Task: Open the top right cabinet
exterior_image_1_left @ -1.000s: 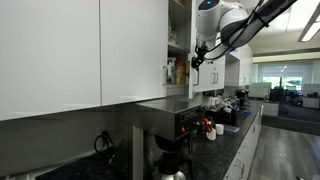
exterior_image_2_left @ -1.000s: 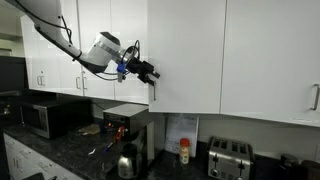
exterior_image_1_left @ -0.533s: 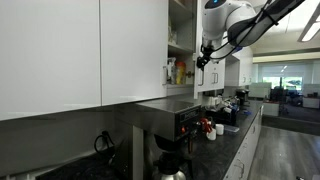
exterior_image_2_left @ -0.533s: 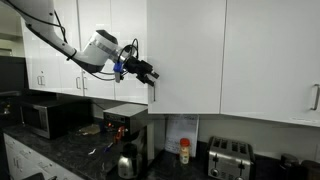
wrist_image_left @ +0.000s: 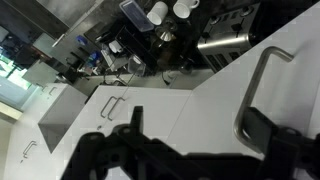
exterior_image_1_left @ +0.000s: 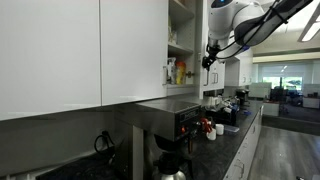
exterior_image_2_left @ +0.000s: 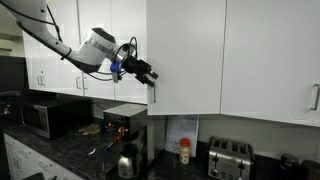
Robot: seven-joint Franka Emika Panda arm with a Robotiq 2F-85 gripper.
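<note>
A yellow bottle with an orange lid stands on a shelf in the open cabinet (exterior_image_1_left: 181, 28). With jaws apart at the handle (wrist_image_left: 256, 95), the gripper (exterior_image_2_left: 151, 77) has swung the door (exterior_image_2_left: 185, 55) wider.

Office break kitchen. Glossy white wall cabinets (exterior_image_2_left: 260, 60) over a dark speckled tabletop (exterior_image_1_left: 238, 138). On it: microwave (exterior_image_2_left: 45, 118), coffee brewer (exterior_image_2_left: 127, 122), toaster (exterior_image_2_left: 230, 157). Open office floor with big windows (exterior_image_1_left: 285, 82) and a ceiling strip light (exterior_image_1_left: 310, 33) beyond.
</note>
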